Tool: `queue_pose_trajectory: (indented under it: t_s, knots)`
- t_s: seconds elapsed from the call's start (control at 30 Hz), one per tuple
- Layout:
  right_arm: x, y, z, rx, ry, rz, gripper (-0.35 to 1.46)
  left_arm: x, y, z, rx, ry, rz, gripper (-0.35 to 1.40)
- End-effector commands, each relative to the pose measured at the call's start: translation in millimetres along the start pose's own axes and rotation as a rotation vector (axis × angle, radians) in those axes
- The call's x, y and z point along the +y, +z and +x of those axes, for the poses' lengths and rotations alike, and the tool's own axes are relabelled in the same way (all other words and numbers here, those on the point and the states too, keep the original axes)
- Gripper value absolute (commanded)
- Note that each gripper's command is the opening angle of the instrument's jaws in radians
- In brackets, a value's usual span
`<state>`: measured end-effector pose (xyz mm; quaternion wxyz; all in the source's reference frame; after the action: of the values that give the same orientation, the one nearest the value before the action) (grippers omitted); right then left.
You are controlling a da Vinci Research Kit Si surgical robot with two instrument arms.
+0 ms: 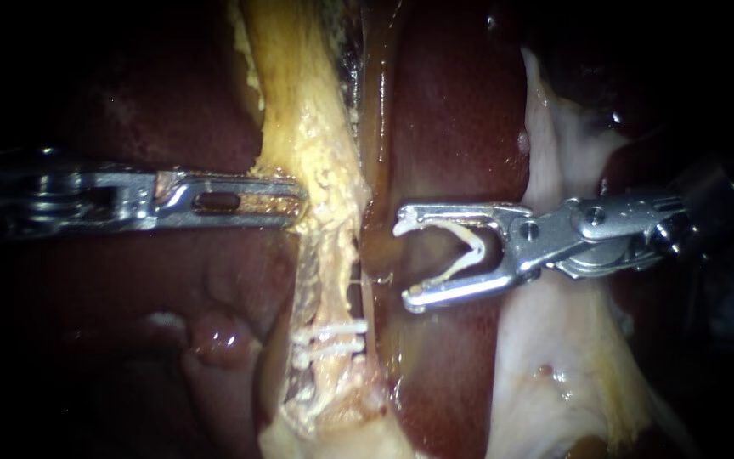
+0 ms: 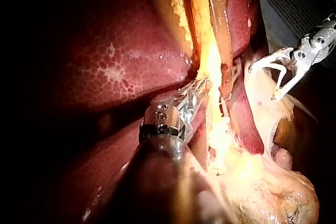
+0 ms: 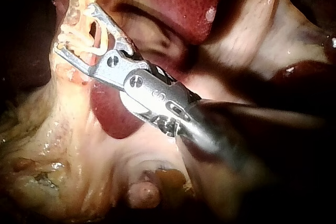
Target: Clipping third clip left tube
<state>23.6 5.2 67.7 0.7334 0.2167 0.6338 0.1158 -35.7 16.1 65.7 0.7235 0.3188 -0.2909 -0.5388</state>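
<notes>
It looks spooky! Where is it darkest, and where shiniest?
Endoscope view: bright middle, black edges, glare on the silver right instrument carrying a white clip. Left wrist view: the pale yellow tube glows; the shaft of the left instrument sits in shadow.

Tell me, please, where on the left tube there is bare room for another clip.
Free: the stretch of left tube between the left instrument, gripping it, and the two clips. At those it is crowded. The right instrument, holding a loaded clip, faces that stretch.
</notes>
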Motion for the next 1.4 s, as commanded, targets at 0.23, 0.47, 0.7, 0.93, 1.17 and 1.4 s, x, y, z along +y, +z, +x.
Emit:
queue_pose_trajectory:
  t_s: [0.23, 0.47, 0.7, 0.93, 1.17, 1.4]
  knots:
    - [-0.1, 0.1, -0.1, -0.001, -0.001, 0.0, 0.6, 0.0, -0.2, 0.1, 0.001, 0.001, 0.001, -0.35]
    - [-0.7, 1.8, -1.9, -0.007, 0.14, 0.063, 0.6, 0.1, -3.5, 0.0, 0.01, 0.002, 0.008, -0.35]
    - [-1.1, 5.3, -4.2, -0.087, 0.275, 0.119, 0.6, 0.2, -8.7, -0.8, -0.002, -0.003, -0.015, -0.35]
    - [0.1, 8.4, -6.4, -0.105, 0.371, 0.146, 0.58, -0.7, -11.9, -1.2, -0.013, -0.01, -0.017, -0.35]
    - [2.0, 10.1, -8.3, -0.12, 0.396, 0.131, 0.58, -2.0, -13.4, -1.5, -0.026, -0.018, -0.012, -0.35]
    - [3.2, 11.7, -9.3, -0.129, 0.393, 0.126, 0.58, -2.2, -13.4, -1.4, -0.026, -0.019, -0.013, -0.35]
